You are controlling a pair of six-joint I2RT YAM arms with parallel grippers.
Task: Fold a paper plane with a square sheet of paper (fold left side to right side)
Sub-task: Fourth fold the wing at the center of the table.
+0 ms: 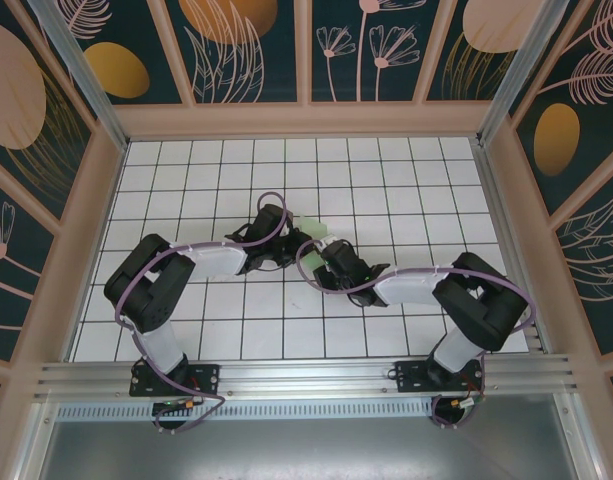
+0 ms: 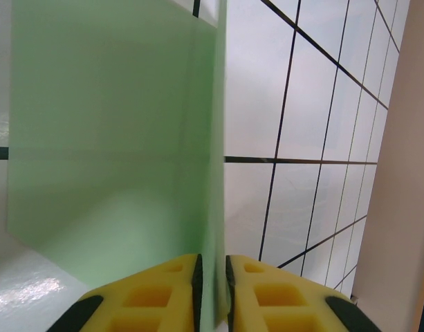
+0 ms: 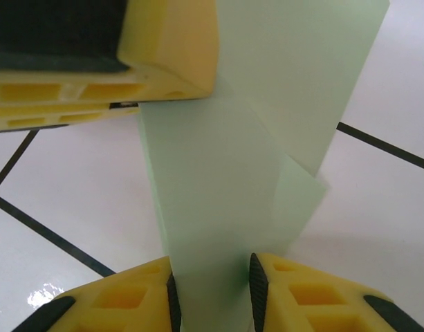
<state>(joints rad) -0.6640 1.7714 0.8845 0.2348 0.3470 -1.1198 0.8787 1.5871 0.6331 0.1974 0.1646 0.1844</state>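
The pale mint-green sheet of paper point(image 1: 314, 226) is folded into narrow layers and is above the middle of the grid floor between both grippers. My left gripper point(image 1: 289, 228) is slightly open around it, and opening; in the left wrist view the paper point(image 2: 115, 138) runs edge-on between that gripper's point(image 2: 213, 277) yellow fingers. My right gripper point(image 1: 331, 248) is still closing around it from the right side. In the right wrist view a folded strip of the paper point(image 3: 212, 207) fills the gap of the right gripper point(image 3: 212, 290), whose pads stand slightly apart against it. A left finger point(image 3: 170, 62) is at the strip's far end.
The white grid-tile floor point(image 1: 286, 170) lies under both arms. Dark teal walls with botanical prints, set in beige wooden frames point(image 1: 306, 120), close it in on the far, left and right sides. An aluminium rail point(image 1: 306, 375) with the two arm bases runs along the near edge.
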